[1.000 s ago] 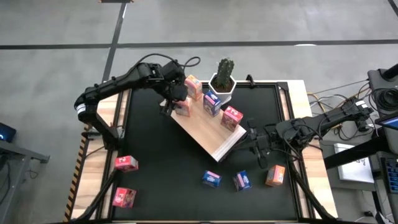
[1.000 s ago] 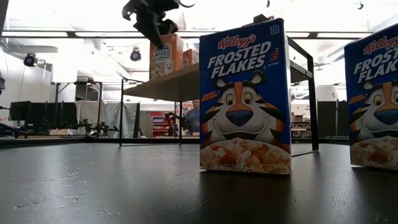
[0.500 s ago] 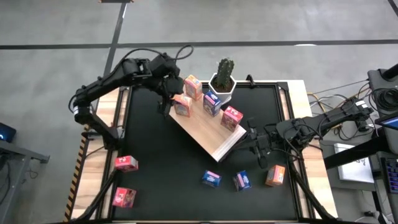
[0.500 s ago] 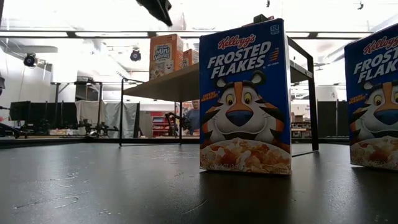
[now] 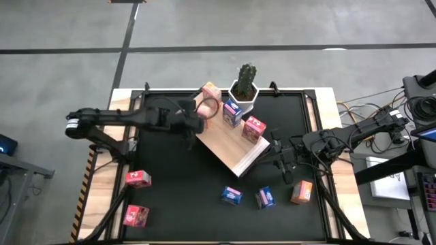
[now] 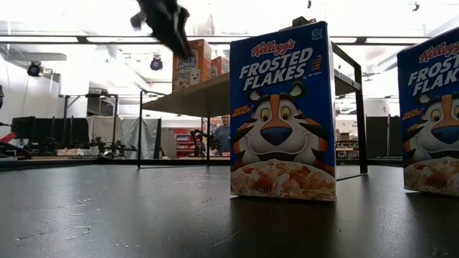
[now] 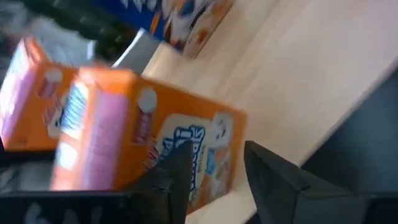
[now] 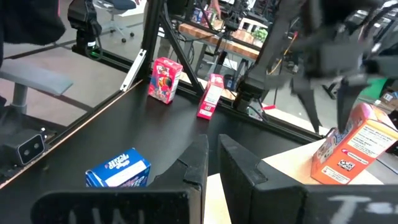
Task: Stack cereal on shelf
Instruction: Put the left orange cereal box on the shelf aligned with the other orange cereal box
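Note:
The shelf (image 5: 228, 146) is a light-wood board raised on black legs (image 6: 215, 93). Standing on it are two orange cereal boxes (image 7: 155, 137) (image 7: 31, 93), a blue one (image 5: 231, 113) and a pink one (image 5: 253, 128). My left gripper (image 5: 196, 122) (image 7: 217, 149) is open. It hovers off the shelf's left end, facing the nearer orange box and touching nothing. My right gripper (image 5: 279, 155) (image 8: 212, 140) is shut and waits by the shelf's right corner. On the black table stand two pink boxes (image 5: 138, 179) (image 5: 136, 216), two blue ones (image 5: 231, 196) (image 5: 264, 197) and an orange one (image 5: 301, 192).
A white potted cactus (image 5: 245, 85) stands at the table's far edge behind the shelf. In the low view, two blue boxes (image 6: 282, 111) (image 6: 430, 115) stand close to the camera. Bare black tabletop lies between the shelf and the left-hand pink boxes.
My left gripper has come off the orange box at the shelf's far-left end. It went up, then came down again as the arm stretched out low. The orange box stays upright on the shelf.

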Motion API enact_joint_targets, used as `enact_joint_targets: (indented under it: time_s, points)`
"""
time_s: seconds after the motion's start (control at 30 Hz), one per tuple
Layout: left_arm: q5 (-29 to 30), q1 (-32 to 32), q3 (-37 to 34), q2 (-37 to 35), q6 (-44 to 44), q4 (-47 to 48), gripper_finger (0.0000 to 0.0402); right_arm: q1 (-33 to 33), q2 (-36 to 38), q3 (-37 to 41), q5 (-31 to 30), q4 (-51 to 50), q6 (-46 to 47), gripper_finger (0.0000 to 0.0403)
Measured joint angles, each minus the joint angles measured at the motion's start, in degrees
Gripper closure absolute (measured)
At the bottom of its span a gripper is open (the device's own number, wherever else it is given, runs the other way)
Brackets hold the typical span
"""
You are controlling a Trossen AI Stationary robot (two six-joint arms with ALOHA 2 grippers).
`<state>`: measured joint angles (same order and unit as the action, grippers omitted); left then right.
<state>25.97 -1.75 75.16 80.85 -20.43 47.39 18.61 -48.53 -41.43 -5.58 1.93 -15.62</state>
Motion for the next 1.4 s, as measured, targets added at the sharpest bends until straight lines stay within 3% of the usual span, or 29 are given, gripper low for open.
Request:
enact_joint_targets:
  time_s: [0.2, 0.83, 0.9, 1.03, 1.17, 1.27, 1.4]
  points:
    - [5.73, -0.3, -7.4, -0.44, 1.51, -8.49, 0.0299, 0.0, 0.0, 0.0, 0.0, -0.02, 0.0, 0.0374]
    - [10.95, -0.56, -8.35, -4.66, 4.99, -6.36, 0.0313, 0.0, 0.0, 0.14, -0.02, -0.04, 0.07, 0.0374]
    - [8.25, -0.31, -8.35, -5.31, 7.36, -7.06, 0.0313, 0.0, -0.02, 0.15, -0.02, -0.07, 0.01, 0.0374]
    - [-2.86, 0.7, -9.34, -6.46, 9.6, -14.28, 0.0313, 0.0, -0.02, 0.15, -0.02, 0.07, -1.98, 0.0374]
    - [-5.37, 3.07, -11.22, -6.28, 9.51, -23.53, 0.0313, 0.0, -0.02, 0.2, -0.23, 0.15, -5.6, 0.0374]
    - [-2.79, 4.54, -13.68, -5.55, 9.48, -33.86, 0.0313, -0.13, -0.02, -0.04, -0.48, 0.43, -8.22, 0.0374]
    - [8.38, 5.46, -16.85, -3.54, 10.51, -41.56, 0.0313, -0.13, 0.23, -0.22, -0.5, 0.36, -10.76, 0.0374]
